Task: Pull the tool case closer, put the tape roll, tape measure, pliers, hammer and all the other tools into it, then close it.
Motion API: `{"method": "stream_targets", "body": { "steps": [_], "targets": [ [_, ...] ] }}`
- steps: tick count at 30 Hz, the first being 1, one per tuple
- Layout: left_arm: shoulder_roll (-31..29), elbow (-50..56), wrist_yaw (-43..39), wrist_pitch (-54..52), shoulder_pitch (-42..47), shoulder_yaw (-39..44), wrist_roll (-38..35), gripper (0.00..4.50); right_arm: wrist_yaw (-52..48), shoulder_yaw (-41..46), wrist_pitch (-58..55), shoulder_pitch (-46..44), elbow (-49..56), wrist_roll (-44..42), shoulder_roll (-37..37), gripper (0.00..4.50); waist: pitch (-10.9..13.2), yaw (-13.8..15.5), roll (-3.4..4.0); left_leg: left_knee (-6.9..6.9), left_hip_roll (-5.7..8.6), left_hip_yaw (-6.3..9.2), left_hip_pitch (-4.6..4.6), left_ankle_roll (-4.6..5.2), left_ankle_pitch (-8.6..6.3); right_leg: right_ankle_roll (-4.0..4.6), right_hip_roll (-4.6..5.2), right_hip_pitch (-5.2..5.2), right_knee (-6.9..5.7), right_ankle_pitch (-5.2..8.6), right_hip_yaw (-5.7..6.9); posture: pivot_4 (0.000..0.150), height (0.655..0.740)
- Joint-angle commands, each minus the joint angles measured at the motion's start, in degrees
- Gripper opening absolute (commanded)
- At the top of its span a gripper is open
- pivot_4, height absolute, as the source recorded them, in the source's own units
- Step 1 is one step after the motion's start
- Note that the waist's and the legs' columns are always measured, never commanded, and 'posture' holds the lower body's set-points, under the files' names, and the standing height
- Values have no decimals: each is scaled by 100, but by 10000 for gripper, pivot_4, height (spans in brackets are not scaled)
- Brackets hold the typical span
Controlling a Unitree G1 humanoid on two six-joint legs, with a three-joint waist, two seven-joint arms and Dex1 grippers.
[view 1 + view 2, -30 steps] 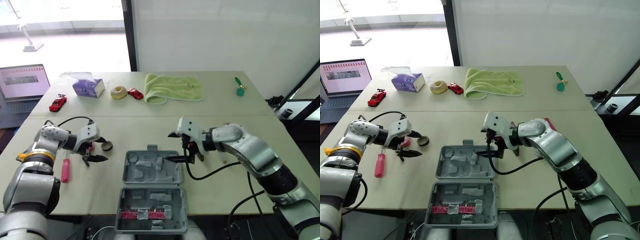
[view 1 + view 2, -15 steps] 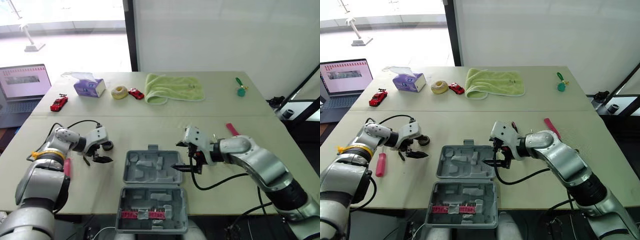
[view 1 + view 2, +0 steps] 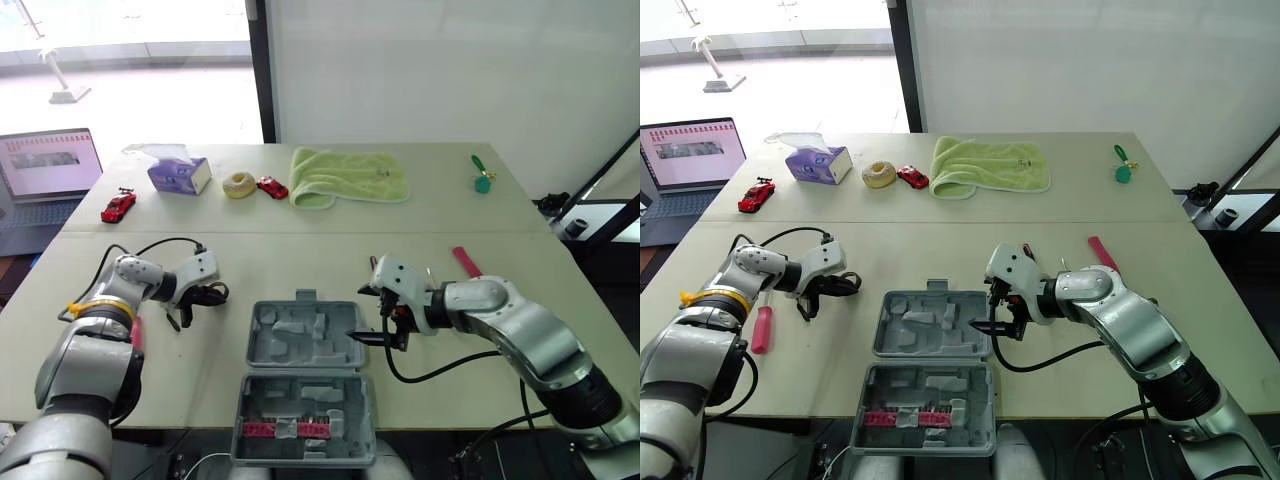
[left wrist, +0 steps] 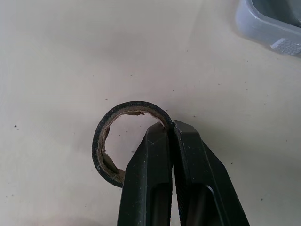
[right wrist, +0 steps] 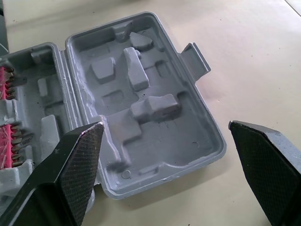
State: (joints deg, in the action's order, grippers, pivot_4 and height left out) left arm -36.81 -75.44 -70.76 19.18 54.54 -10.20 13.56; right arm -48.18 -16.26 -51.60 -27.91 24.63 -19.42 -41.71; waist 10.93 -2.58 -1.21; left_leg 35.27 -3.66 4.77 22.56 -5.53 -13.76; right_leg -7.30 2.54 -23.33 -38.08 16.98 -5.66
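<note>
The grey tool case [image 3: 300,338] lies open near the table's front edge, its lid half empty and a red bit strip [image 3: 285,429] in the front half. Left of the case, my left gripper [image 4: 172,126] is shut on the rim of the black tape roll [image 4: 100,137], which rests on the table; one finger is inside the ring. My right gripper [image 3: 368,336] hangs open over the case's right edge, its fingers [image 5: 77,160] wide apart and empty. A red-handled screwdriver [image 3: 760,328] lies beside my left forearm. A pink-handled tool [image 3: 463,261] lies to the right.
Along the far side of the table are a purple tissue box [image 3: 178,174], a yellow ring [image 3: 237,184], two red toy cars [image 3: 116,207] [image 3: 270,187], a green towel [image 3: 348,175] and a green object [image 3: 481,180]. A laptop [image 3: 50,165] stands at the far left.
My left gripper reached the tape roll and shut on its rim. My right gripper shifted slightly right along the case's edge and stayed open.
</note>
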Motion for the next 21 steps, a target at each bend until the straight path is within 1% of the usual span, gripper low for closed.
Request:
{"method": "stream_targets", "body": {
  "steps": [1,3,5,8,10,14,18,21],
  "targets": [
    [-90,62,-435,60,258,268,-264,275,2,137,60,-15,193,-33,-33,45000,0,2,0,0,0,0,1,0,0,0,0,0,0,0,0,1500,7400],
    [-42,172,-1132,-162,475,476,-588,275,6,118,92,0,171,-14,-24,45000,1,2,-3,0,0,0,1,0,0,0,0,0,1,0,0,1500,7400],
    [-2,283,-1684,-263,608,525,-725,275,13,96,117,-12,134,1,11,45000,2,9,-4,0,0,1,4,0,0,0,0,0,1,0,3,1500,7400],
    [96,406,-2130,-357,687,444,-796,275,25,56,134,-35,111,15,58,45000,2,1,-3,1,1,1,5,-1,0,0,2,0,3,0,3,1500,7400],
    [171,490,-2174,-392,729,333,-851,275,40,34,137,-51,99,18,87,45000,2,-11,-3,0,1,1,4,0,0,0,2,0,2,0,3,1500,7400],
    [433,719,-2174,-305,791,-477,-959,275,91,-18,129,-70,111,18,179,45000,2,-22,-3,0,0,4,2,0,0,0,0,0,1,0,2,1500,7400],
    [529,700,-2174,155,786,-985,-860,275,160,-35,67,-59,175,24,255,45000,3,-10,-4,1,0,5,3,0,0,0,0,0,1,0,2,1500,7400],
    [570,659,-2174,350,764,-1244,-930,275,225,-8,-18,-1,280,-24,276,45000,3,-15,-4,1,0,5,3,0,0,0,-1,0,1,0,2,1500,7400]
  ]
}}
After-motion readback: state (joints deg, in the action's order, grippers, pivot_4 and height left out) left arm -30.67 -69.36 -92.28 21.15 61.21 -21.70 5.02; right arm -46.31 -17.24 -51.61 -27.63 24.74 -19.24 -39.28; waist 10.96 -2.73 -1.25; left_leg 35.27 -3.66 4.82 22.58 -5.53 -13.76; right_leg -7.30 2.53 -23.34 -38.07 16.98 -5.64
